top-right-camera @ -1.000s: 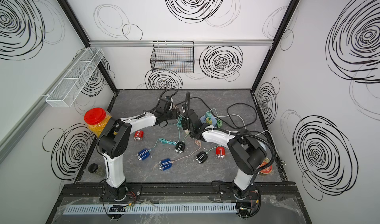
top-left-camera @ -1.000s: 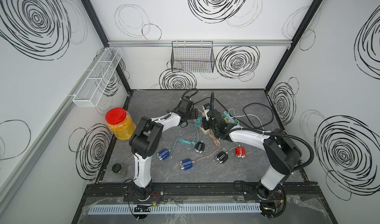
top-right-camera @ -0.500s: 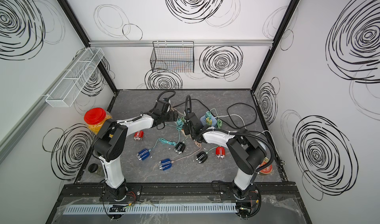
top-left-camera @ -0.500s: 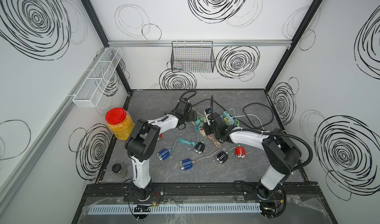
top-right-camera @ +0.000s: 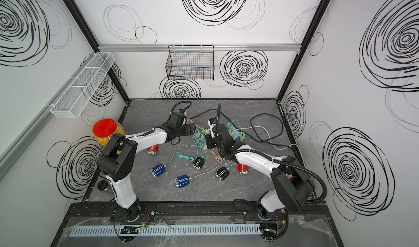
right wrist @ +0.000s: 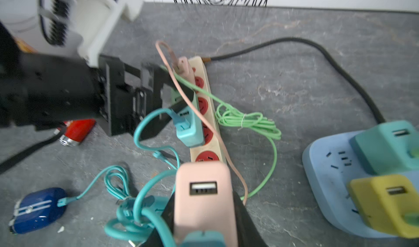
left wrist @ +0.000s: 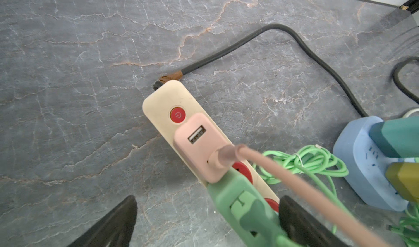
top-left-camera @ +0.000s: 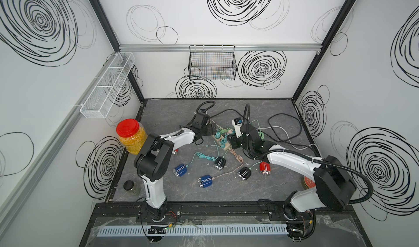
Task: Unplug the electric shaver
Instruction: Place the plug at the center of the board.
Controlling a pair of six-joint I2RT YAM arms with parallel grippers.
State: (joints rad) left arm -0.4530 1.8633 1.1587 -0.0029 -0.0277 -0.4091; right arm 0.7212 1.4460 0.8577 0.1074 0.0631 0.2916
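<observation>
Several electric shavers lie on the grey table, among them a blue one (top-left-camera: 205,180), a black one (top-left-camera: 220,162) and a red one (top-left-camera: 264,167). Their cords run to USB adapters on a beige power strip (top-left-camera: 223,141) (left wrist: 163,100). My left gripper (left wrist: 208,216) (top-left-camera: 213,131) is open wide, its fingers either side of a green adapter (left wrist: 240,207) without touching it. Beside that sits a pink adapter (left wrist: 201,148) with a pink cord. My right gripper (right wrist: 204,214) (top-left-camera: 233,141) is shut on a second pink adapter (right wrist: 204,202) held in the air off the strip, its USB port bare.
A light blue socket block (right wrist: 324,166) carries a teal adapter (right wrist: 385,148) and a yellow one (right wrist: 385,202). Teal and green cords tangle round the strip. A red-lidded jar (top-left-camera: 130,134) stands at the left edge. Black cables loop at the back right (top-left-camera: 283,125).
My left gripper's fingers have spread wider apart, and the left arm has shifted slightly. The right arm has moved and risen slightly, its grip unchanged.
</observation>
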